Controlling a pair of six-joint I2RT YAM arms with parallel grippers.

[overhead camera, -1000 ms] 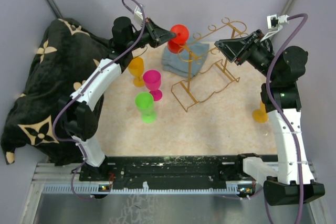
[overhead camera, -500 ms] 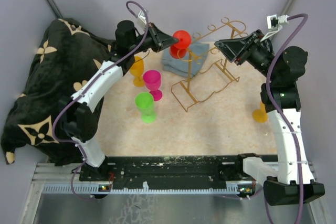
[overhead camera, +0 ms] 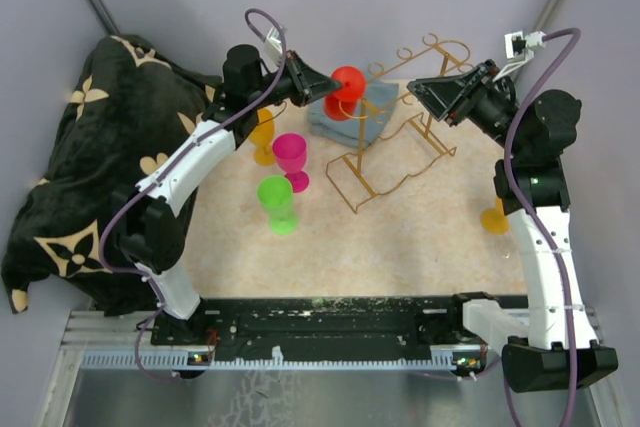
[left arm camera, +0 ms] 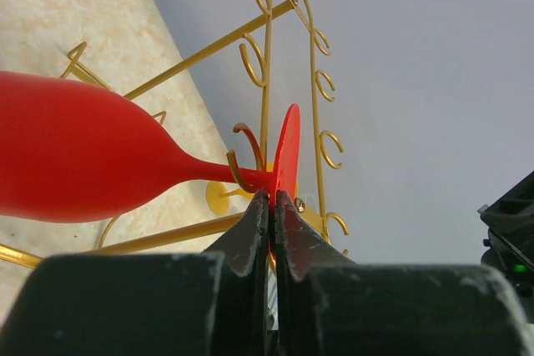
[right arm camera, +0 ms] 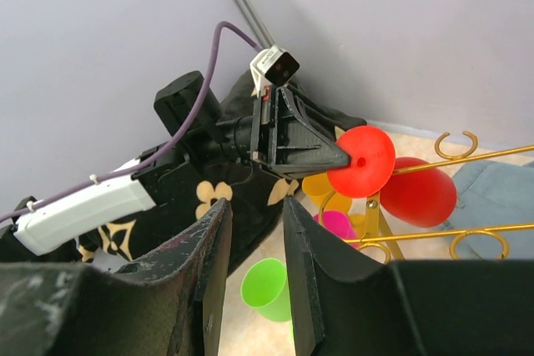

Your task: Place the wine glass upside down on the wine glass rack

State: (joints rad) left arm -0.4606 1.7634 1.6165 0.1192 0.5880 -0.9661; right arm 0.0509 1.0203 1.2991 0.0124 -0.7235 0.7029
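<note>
The red wine glass (overhead camera: pixel 347 82) hangs over the left end of the gold wire wine glass rack (overhead camera: pixel 390 162). My left gripper (overhead camera: pixel 326 84) is shut on the edge of its round foot (left arm camera: pixel 288 152). In the left wrist view the bowl (left arm camera: pixel 75 156) points left and the stem rests in a curled loop of the rack (left arm camera: pixel 269 56), just above my gripper (left arm camera: pixel 273 199). My right gripper (overhead camera: pixel 420 88) hovers over the rack's right end. It stands open (right arm camera: pixel 254 214) with nothing between its fingers, facing the glass (right arm camera: pixel 361 161).
Pink (overhead camera: pixel 291 154), green (overhead camera: pixel 277 199) and orange (overhead camera: pixel 261 130) glasses stand left of the rack. Another orange glass (overhead camera: pixel 494 217) stands by the right arm. A folded grey-blue cloth (overhead camera: pixel 335 119) lies behind the rack, and a black patterned blanket (overhead camera: pixel 70 177) covers the left side.
My left gripper has lowered the red glass a little, onto the rack's left end. The right arm has barely moved.
</note>
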